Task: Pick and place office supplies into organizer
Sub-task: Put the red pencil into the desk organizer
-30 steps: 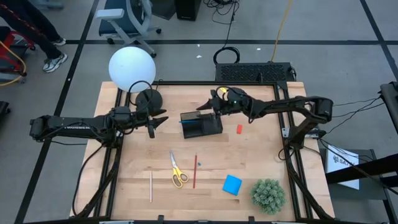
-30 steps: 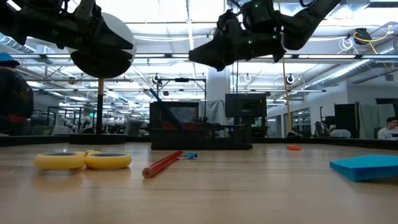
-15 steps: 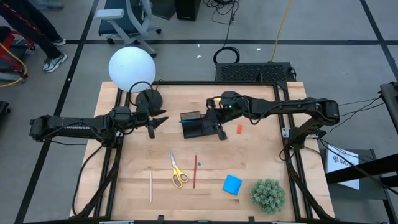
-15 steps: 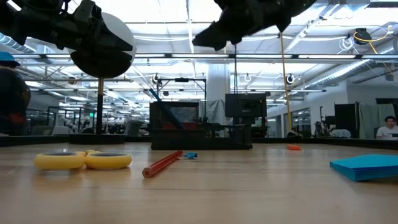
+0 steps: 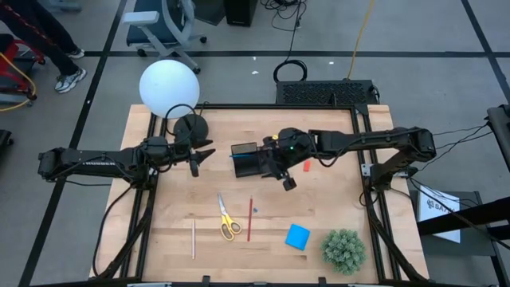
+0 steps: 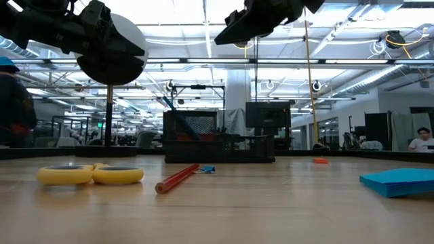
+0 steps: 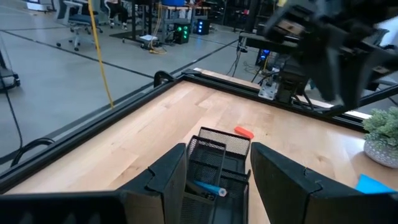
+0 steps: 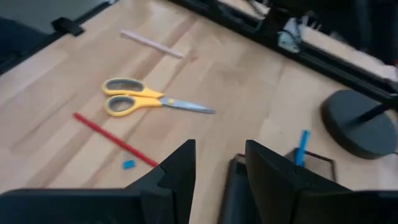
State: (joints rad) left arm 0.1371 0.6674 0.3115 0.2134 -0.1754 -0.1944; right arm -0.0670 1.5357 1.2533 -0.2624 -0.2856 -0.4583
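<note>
Pale wooden worktop (image 5: 175, 203) inside a black frame, open workshop floor beyond. The organizer (image 5: 256, 160) sits mid-table toward the far edge, a blue pen (image 8: 301, 147) in it. The right gripper (image 5: 288, 182) hovers over its near side, part-open and empty. Scissors (image 5: 227, 218), red pencil (image 5: 249, 219) and blue notepad (image 5: 297, 237) lie toward the near edge. The left gripper (image 5: 194, 164) waits open by the lamp base (image 5: 190, 125).

Even overhead light is washing the wooden table (image 5: 263, 223), bright and flat, with only short soft shadows lying under the arms. The white globe lamp (image 5: 169, 88) at ten o'clock is glaring nearly blown-out. At table level, ceiling strip lights (image 6: 203, 41) are shining toward twelve o'clock, silhouetting whatever hangs above. The right wrist picture is smearing soft throughout; the left wrist picture is blurring toward two o'clock.
</note>
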